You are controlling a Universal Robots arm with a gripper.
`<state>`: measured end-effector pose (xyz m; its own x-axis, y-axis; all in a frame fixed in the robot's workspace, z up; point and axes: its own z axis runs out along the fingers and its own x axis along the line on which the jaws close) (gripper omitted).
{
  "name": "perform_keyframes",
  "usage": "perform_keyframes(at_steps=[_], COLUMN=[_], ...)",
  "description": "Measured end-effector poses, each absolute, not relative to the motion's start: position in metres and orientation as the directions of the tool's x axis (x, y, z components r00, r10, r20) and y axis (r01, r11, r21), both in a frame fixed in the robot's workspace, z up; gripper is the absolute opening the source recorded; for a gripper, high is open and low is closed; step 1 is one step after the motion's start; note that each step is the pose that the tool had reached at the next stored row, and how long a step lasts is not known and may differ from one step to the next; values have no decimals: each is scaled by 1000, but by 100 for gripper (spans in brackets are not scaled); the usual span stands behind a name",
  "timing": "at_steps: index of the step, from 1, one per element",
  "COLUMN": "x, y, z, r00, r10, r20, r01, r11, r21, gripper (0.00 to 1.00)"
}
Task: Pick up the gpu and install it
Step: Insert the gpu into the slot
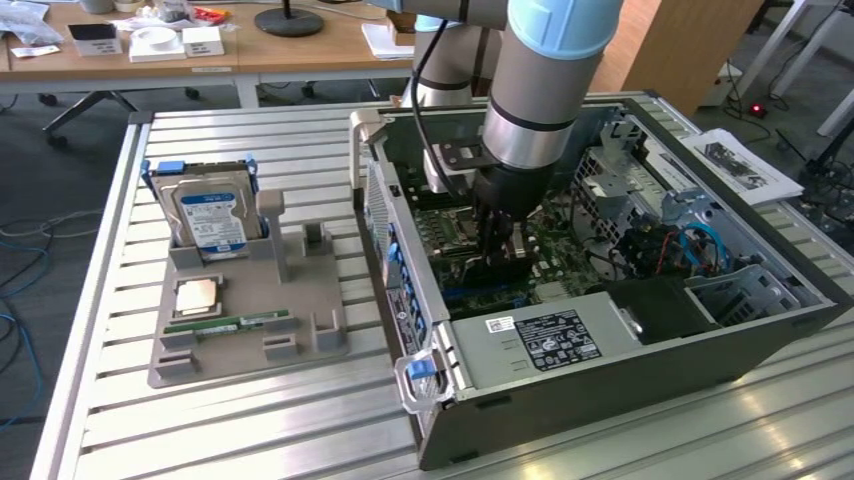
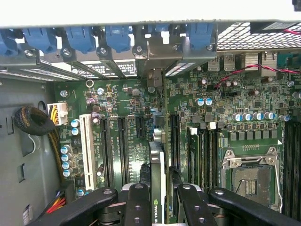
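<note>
Gpu (image 2: 157,165) was up on its edge, one card, clamped between the gripper's (image 2: 161,197) two black fingers (image 2: 138,205). That was a firm grasp on the gpu, right over the green motherboard (image 2: 211,94) inside the open computer case (image 1: 601,400). It stood among the black expansion slots, near the one white slot (image 2: 86,146); seated or not, I couldn't tell. One bare processor socket (image 2: 249,176) sat well apart from the card. Out on the grey tray (image 1: 294,290), at the exterior view's left, were one hard drive (image 1: 211,218) standing upright, one memory stick (image 1: 247,322) lying flat and one processor chip (image 1: 198,294).
</note>
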<state>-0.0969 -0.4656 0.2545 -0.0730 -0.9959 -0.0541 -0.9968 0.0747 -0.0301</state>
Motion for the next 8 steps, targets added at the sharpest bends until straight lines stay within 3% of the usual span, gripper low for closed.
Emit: perform_keyframes(at_steps=[8], x=[-97], y=[-466], z=[257], r00=[-73], r10=[-996], r20=[-55], r01=[-997], r11=[75], r21=[-30], gripper=[27])
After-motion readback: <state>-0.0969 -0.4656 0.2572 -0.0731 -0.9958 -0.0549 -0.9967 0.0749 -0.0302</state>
